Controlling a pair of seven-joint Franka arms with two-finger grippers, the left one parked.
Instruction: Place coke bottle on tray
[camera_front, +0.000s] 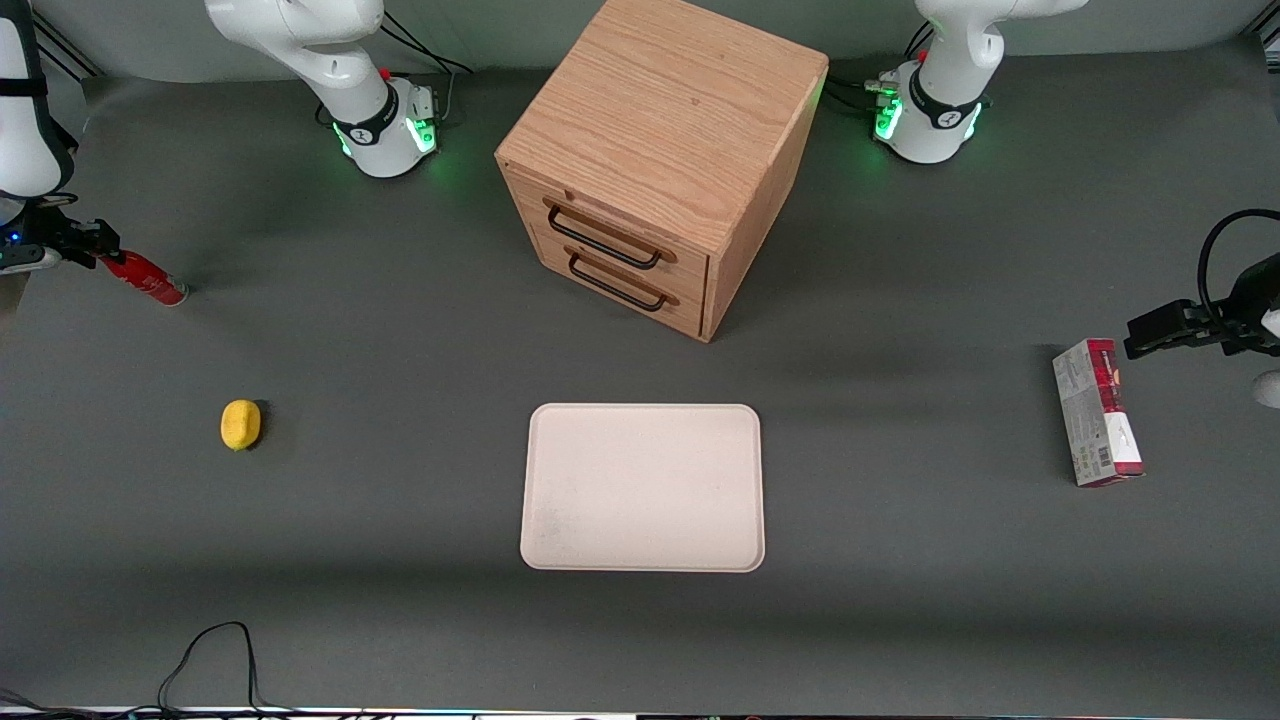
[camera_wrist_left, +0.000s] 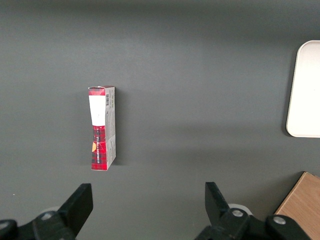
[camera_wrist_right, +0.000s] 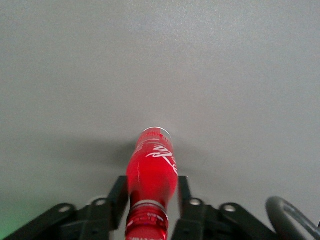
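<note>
The coke bottle (camera_front: 146, 277), slim and all red with white lettering, stands upright at the working arm's end of the table, its base on the table. My right gripper (camera_front: 98, 250) is closing on it near the neck. In the right wrist view the black fingers (camera_wrist_right: 119, 192) are on both sides of the coke bottle (camera_wrist_right: 152, 165), but the gripper (camera_wrist_right: 151, 184) is not yet shut on it. The pale cream tray (camera_front: 640, 490) lies flat mid-table, nearer the front camera than the wooden cabinet, with nothing on it. A corner of the tray (camera_wrist_left: 305, 90) shows in the left wrist view.
A wooden two-drawer cabinet (camera_front: 660, 150) stands mid-table. A yellow lemon (camera_front: 240, 424) lies between the bottle and the tray, nearer the camera. A red-and-grey carton (camera_front: 1097, 412) (camera_wrist_left: 102, 127) lies toward the parked arm's end. A black cable (camera_front: 215, 650) loops at the front edge.
</note>
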